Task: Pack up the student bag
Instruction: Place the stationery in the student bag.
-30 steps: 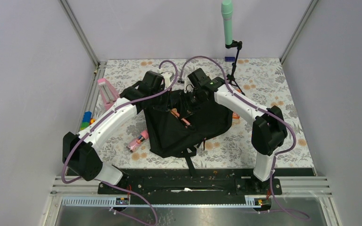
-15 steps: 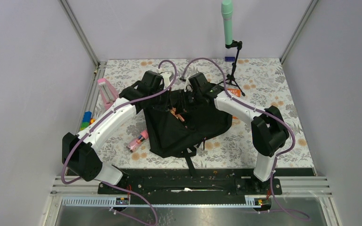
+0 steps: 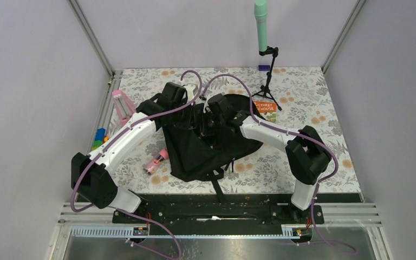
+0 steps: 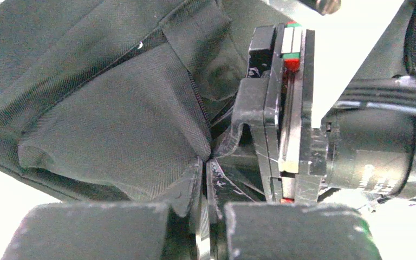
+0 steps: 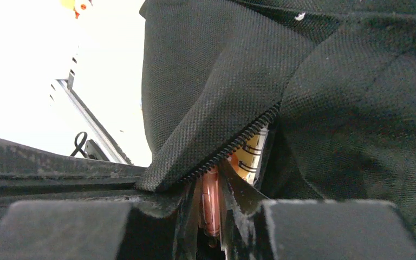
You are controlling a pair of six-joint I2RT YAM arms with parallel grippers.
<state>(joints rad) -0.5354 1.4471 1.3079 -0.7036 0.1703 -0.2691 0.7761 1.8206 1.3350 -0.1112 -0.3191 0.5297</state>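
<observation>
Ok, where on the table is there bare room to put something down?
Bare cloth lies right of the book, out to the table's right edge, and along the near edge between the student bag and the right arm's base. The left side is crowded: pink tube, blocks, left arm.

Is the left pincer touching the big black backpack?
Touching. The left wrist view shows the left pincer shut on a fold of the student bag. The black fabric is pinched between its two fingers with no gap.
</observation>
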